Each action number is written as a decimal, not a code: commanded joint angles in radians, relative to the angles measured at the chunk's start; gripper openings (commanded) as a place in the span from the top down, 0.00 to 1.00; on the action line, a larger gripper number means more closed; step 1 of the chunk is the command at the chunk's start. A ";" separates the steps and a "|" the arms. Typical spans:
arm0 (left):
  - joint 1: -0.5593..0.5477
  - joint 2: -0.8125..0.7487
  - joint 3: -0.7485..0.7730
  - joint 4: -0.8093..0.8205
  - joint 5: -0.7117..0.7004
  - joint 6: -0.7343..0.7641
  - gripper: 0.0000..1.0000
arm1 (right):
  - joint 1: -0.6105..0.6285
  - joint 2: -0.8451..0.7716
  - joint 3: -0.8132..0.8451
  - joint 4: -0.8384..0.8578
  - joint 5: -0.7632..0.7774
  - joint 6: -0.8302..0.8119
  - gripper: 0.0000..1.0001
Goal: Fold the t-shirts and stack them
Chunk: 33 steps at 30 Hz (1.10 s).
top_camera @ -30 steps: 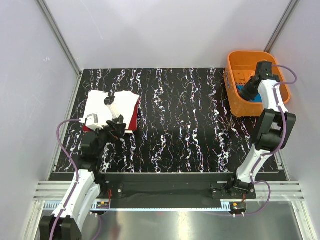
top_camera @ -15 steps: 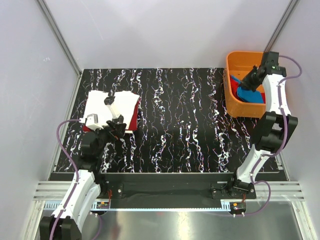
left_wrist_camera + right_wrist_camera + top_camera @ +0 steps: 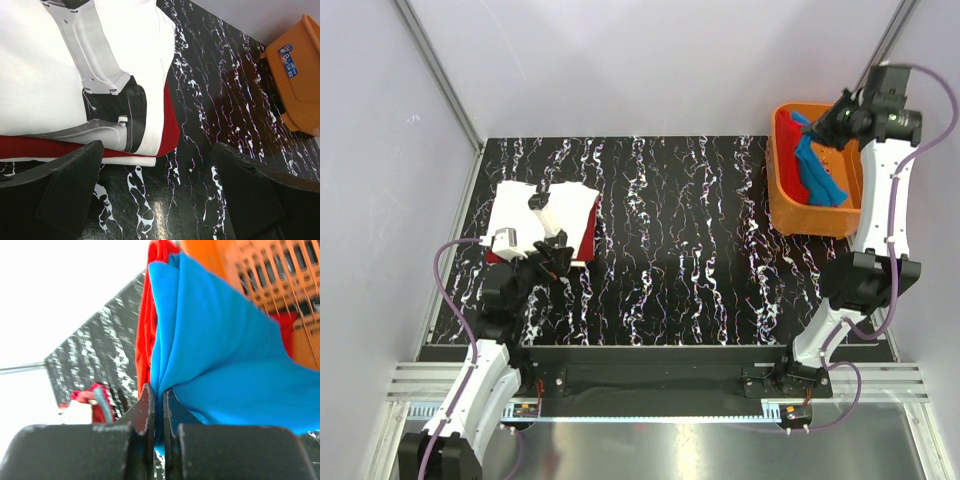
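Note:
My right gripper (image 3: pixel 832 124) (image 3: pixel 160 401) is shut on a fold of the bright blue t-shirt (image 3: pixel 816 168) (image 3: pixel 225 350) and holds it up above the orange basket (image 3: pixel 788 205). The shirt's lower part still hangs into the basket. A brighter red t-shirt (image 3: pixel 145 335) clings beside the blue one. At the table's left lies a folded stack: the white t-shirt with black marks (image 3: pixel 542 212) (image 3: pixel 45 75) on top of a dark red one (image 3: pixel 587 243) (image 3: pixel 171 134). My left gripper (image 3: pixel 552 258) (image 3: pixel 160 200) hovers open at the stack's near edge, with nothing between its fingers.
The orange basket (image 3: pixel 300 75) (image 3: pixel 260 270) stands at the table's far right corner, close to the right wall. The black marbled tabletop (image 3: pixel 690 240) stretches between the stack and the basket. Pale walls and metal frame posts enclose the table.
My right gripper has closed on the blue t-shirt inside the basket and risen, drawing the shirt up and out. The left arm and the stack have not moved.

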 commanded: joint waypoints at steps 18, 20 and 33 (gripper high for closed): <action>-0.024 -0.004 0.043 0.027 -0.021 0.020 0.01 | 0.099 -0.042 0.119 0.089 -0.253 -0.035 0.93; -0.028 -0.003 0.043 0.030 -0.021 0.020 0.01 | 0.133 -0.100 -0.006 0.133 -0.283 -0.050 0.61; -0.039 -0.001 0.046 0.030 -0.028 0.024 0.01 | 0.136 -0.272 -0.450 0.210 -0.041 -0.127 0.31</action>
